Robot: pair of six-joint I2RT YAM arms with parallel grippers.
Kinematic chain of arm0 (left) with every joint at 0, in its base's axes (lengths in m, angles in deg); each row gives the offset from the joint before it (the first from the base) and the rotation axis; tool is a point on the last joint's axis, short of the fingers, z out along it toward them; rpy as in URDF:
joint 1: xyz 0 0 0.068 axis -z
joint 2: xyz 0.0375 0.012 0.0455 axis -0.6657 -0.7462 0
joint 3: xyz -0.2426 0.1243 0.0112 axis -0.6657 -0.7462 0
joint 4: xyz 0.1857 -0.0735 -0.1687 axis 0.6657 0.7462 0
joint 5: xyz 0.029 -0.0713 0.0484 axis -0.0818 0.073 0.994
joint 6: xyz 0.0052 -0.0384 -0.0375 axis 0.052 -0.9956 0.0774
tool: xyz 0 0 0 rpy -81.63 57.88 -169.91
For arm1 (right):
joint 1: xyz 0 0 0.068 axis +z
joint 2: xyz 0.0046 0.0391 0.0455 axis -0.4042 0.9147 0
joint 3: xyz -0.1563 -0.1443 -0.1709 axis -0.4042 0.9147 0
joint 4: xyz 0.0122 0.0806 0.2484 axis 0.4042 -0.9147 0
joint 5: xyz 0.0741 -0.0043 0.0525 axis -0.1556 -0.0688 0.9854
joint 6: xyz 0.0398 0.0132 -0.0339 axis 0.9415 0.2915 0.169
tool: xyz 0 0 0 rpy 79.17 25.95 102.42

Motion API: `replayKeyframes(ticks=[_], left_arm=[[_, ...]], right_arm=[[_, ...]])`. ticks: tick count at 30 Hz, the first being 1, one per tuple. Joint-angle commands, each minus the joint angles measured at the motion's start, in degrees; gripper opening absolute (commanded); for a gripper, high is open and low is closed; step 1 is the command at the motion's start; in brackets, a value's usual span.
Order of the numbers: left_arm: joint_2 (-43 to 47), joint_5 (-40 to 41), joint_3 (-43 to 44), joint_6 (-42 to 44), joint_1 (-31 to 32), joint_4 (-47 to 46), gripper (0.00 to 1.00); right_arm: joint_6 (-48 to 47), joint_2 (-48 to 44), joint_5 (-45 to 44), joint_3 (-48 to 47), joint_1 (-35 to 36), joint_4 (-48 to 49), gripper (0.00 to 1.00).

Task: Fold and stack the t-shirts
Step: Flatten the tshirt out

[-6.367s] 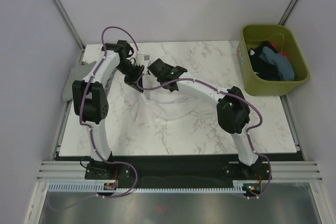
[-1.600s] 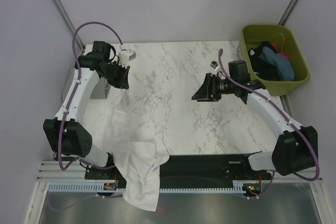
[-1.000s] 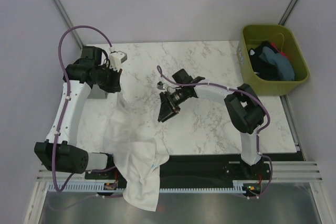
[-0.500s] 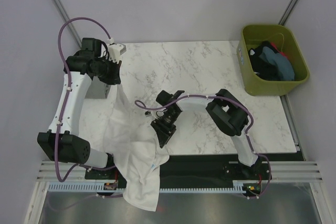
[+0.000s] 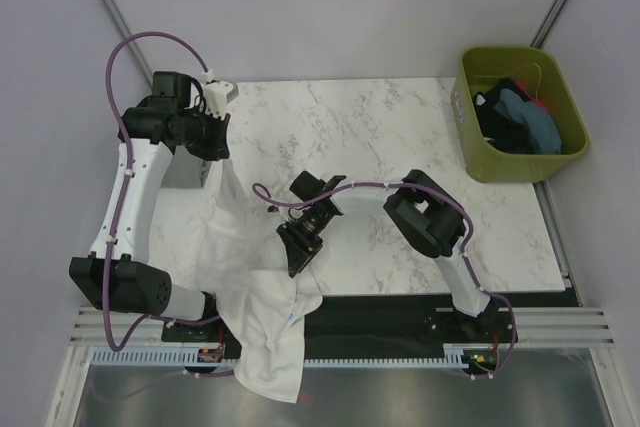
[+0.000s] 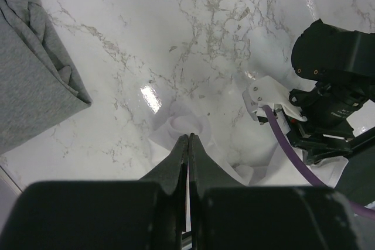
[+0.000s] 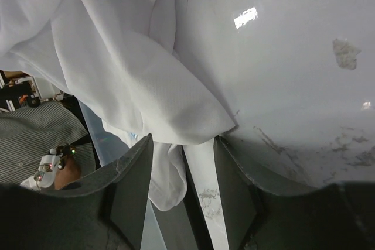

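A large white t-shirt hangs from my left gripper at the back left. It trails across the table and over the front edge. In the left wrist view the left gripper is shut, with the white t-shirt pinched at its tips. My right gripper is low at the front middle, at the shirt's right edge. In the right wrist view the right gripper stands open, with a fold of the white t-shirt lying between the fingers. A folded grey t-shirt lies under the left arm.
An olive-green bin stands off the table's back right corner, holding dark and blue-teal t-shirts. The table's front edge runs just below the right gripper. The right arm shows at the right of the left wrist view.
My right arm has swung from the middle of the table down to the white shirt's edge at the front. The left gripper has kept its hold, rising and moving back and to the left.
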Motion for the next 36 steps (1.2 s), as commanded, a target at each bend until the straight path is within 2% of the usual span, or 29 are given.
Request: replayKeyframes(ticks=[1,5,6,9,12,15,21,28,34,36], left_arm=[[2.3,-0.7,1.3,-1.8,-0.1,-0.5,0.02],[2.8,-0.3,1.0,-1.7,-0.1,-0.6,0.02],[3.0,-0.3,1.0,-1.6,-0.1,-0.6,0.02],[3.1,-0.3,0.8,-1.8,-0.2,-0.7,0.02],[2.8,-0.5,1.8,-1.9,-0.3,-0.9,0.02],[1.5,-0.6,4.0,-1.6,-0.3,-1.3,0.02],[-4.2,-2.5,6.5,-1.6,-0.2,-2.0,0.02],[-17.3,-6.5,12.9,-2.5,2.3,-0.4,0.02],[-33.0,-8.6,33.6,-3.8,3.1,0.9,0.02],[-36.2,-8.6,37.2,-3.8,3.1,1.3,0.02]], right_arm=[[2.3,2.8,-5.7,0.5,-0.2,9.6,0.54],[3.0,4.0,-5.0,-0.1,-0.4,9.9,0.33],[2.9,4.0,-5.0,-0.1,-0.3,9.9,0.21],[2.3,3.7,-5.3,0.1,-0.7,9.9,0.06],[1.6,1.3,-8.3,0.7,-2.8,9.5,0.0],[0.3,-3.4,-13.0,1.0,-8.7,7.7,0.0],[-12.2,-15.6,-22.3,-0.9,-22.9,-0.4,0.0],[-17.8,-17.6,-26.9,-7.3,-34.0,-4.6,0.0],[-18.0,-12.1,-30.1,-18.5,-38.7,-4.7,0.0],[-19.6,-10.3,-32.5,-22.5,-38.8,-4.6,0.0]])
